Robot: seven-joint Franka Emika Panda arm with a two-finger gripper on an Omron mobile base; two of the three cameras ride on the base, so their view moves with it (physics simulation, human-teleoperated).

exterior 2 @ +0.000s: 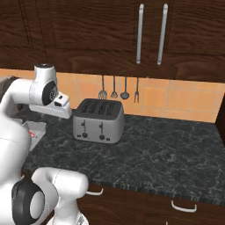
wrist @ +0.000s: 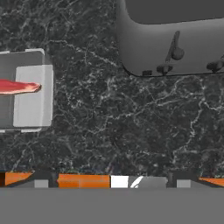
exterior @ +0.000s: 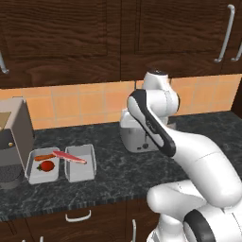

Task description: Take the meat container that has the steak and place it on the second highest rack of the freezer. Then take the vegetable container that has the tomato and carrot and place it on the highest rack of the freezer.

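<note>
Overhead, gripper hung above bare dark counter, finger spread unreadable, steak lay in meat container off to hand's left, toaster ahead-right, tomato & carrot in veg container beyond.

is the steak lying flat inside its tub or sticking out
Sticking out. The steak lies slanted across the right tub, one end overhanging its left rim toward the tomato.

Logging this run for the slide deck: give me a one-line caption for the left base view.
Arm raised over dark counter; two tubs at left, steak across one, tomato and carrot in the other.
</note>
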